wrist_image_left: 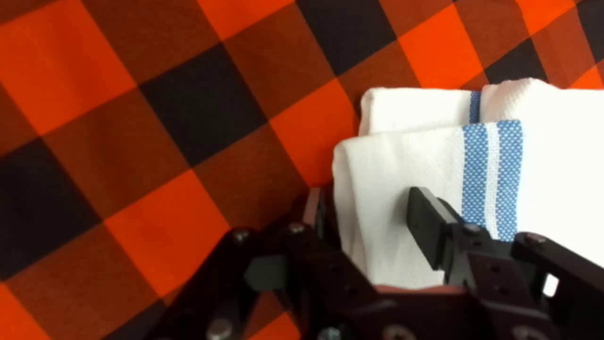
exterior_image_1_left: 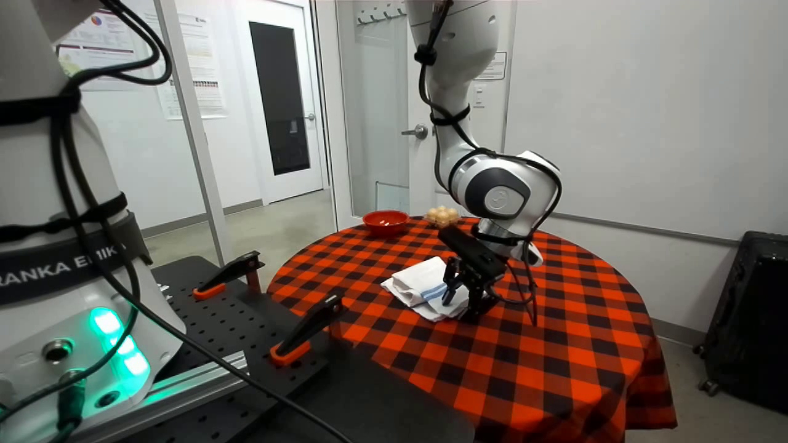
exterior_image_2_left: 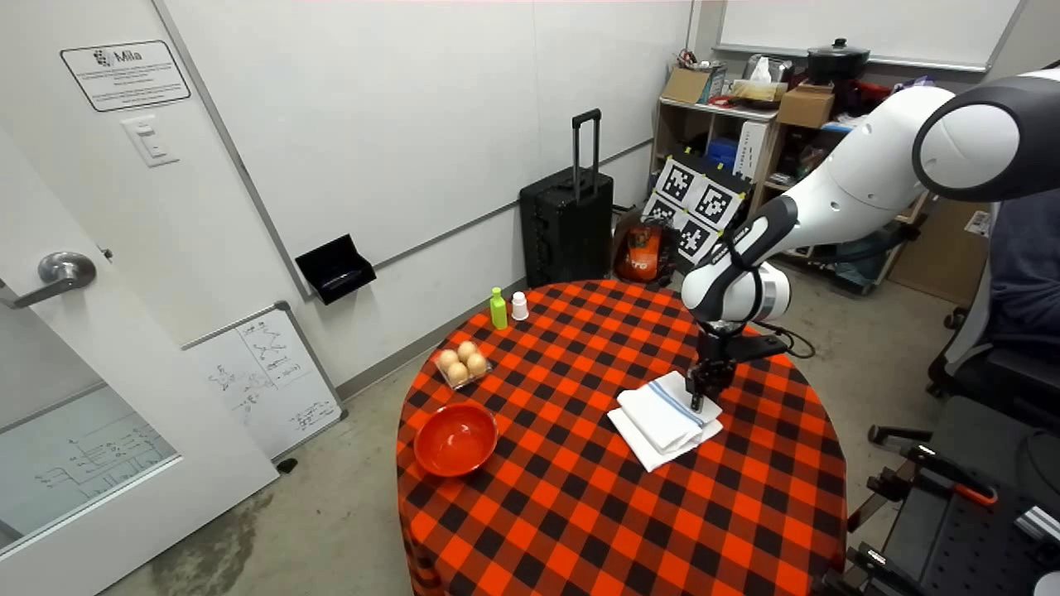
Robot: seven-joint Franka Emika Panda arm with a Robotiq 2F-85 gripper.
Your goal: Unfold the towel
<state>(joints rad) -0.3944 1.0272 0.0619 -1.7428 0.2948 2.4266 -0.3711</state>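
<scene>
A white towel with blue stripes lies folded in layers on the table. It shows in both exterior views [exterior_image_1_left: 420, 277] [exterior_image_2_left: 658, 418] and in the wrist view [wrist_image_left: 406, 156]. My gripper [wrist_image_left: 367, 204] is open at the towel's folded edge. In the wrist view one finger is just outside that edge, over the tablecloth. The other finger is over the towel's top layer, near the blue stripes, with towel between the fingers. The gripper points down at the towel in both exterior views [exterior_image_1_left: 460, 307] [exterior_image_2_left: 697, 401]. I cannot tell whether the fingertips touch the cloth.
A red and black checkered tablecloth [exterior_image_2_left: 571, 497] covers the round table. A red bowl [exterior_image_2_left: 455, 439], a clear pack of eggs [exterior_image_2_left: 462, 364], a green bottle [exterior_image_2_left: 498, 310] and a white bottle [exterior_image_2_left: 519, 306] stand on it. Black clamps [exterior_image_1_left: 308, 326] sit on the robot's base plate.
</scene>
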